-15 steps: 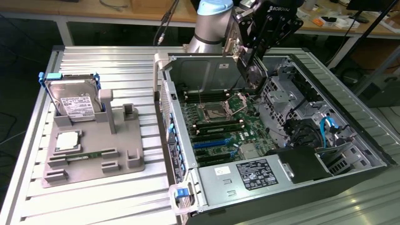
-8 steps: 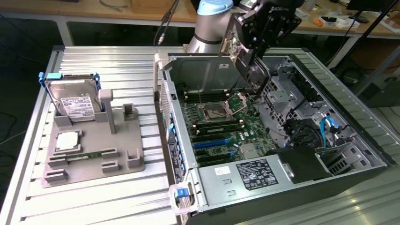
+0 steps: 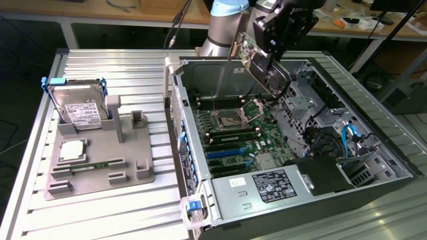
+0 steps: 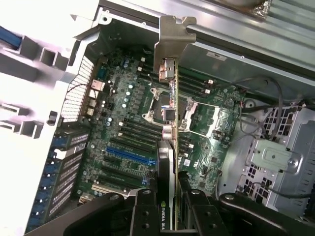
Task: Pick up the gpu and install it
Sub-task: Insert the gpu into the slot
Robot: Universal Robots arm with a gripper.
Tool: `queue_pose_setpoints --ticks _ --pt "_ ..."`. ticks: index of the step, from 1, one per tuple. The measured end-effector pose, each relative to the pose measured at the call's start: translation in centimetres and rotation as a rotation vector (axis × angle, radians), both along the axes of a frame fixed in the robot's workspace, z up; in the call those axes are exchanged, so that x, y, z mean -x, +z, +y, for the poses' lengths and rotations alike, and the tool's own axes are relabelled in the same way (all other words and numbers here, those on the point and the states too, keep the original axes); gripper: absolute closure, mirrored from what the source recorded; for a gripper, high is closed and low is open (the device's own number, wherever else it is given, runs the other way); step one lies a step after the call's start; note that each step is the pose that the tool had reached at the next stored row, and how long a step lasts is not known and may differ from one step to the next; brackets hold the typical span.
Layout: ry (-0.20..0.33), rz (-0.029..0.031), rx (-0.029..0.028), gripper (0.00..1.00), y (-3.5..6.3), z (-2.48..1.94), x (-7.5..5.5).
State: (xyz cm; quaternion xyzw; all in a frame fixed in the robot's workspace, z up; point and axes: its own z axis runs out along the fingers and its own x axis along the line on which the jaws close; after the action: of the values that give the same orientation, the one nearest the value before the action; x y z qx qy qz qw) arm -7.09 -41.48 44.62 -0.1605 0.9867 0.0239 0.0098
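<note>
While it hangs above the open computer case, the end effector clamps the gpu.

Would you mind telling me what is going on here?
The robot's gripper holds the gpu edge-on, in the air above the open computer case. The card hangs over the motherboard, not yet seated in a slot. A hard drive stands in the grey holder beside the case.
</note>
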Motion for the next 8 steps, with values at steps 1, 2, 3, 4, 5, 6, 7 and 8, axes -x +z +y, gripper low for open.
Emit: queue_pose_setpoints --ticks 1,2,3,4,5,6,7,8 --pt "0.013 0.0001 0.0000 0.73 0.00 0.00 0.00" --pt "0.022 0.0000 0.0000 0.73 0.00 0.00 -0.01" --pt "0.037 0.0000 0.0000 0.73 0.00 0.00 -0.01" --pt "0.056 0.0001 -0.0001 0.73 0.00 0.00 -0.02" --pt "0.072 0.0001 -0.0001 0.73 0.00 0.00 -0.04" --pt "0.092 0.0001 -0.0001 0.73 0.00 0.00 -0.08" --pt "0.113 0.0002 -0.0001 0.73 0.00 0.00 -0.16" --pt "0.128 0.0002 0.0000 0.73 0.00 0.00 -0.15"
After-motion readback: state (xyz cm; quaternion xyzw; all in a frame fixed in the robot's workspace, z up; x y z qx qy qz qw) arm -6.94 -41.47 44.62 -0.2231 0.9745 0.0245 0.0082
